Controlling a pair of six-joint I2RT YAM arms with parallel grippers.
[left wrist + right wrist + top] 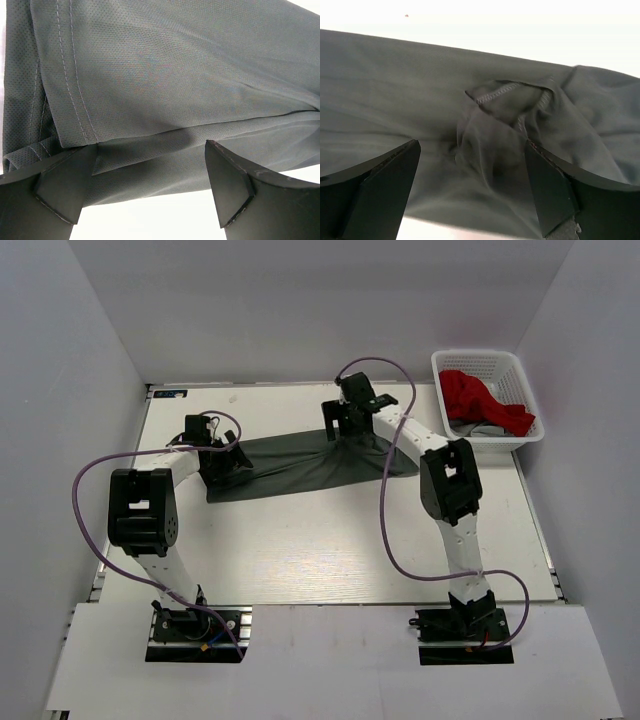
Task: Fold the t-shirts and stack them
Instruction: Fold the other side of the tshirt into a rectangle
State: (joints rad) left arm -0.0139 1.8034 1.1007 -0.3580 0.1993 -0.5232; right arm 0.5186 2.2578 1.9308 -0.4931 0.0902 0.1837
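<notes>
"T-shirts! Where are they?"

"The dark grey t-shirt (300, 465) lies long and flat on the white table (300, 550), stretched out between the two arms. The red t-shirt (485, 400) is bunched up in the white basket (490, 362) at the far right corner (there is something grey under it too, but I can't tell what)."

"What is the left gripper (222, 458) doing?"

"It sits at the left end of the grey t-shirt. Its fingers (65, 190) are spread wide apart. A stitched edge of the cloth lies just past them, folded over in layers. Nothing is pinched."

"And the right gripper (342, 430)?"

"It is low over the right part of the grey t-shirt, near its far edge. Its fingers (550, 190) are spread wide too. A puckered bump of cloth with a stitched hem sits between them. I think it touches neither finger, but the close view is a bit blurry."
</notes>
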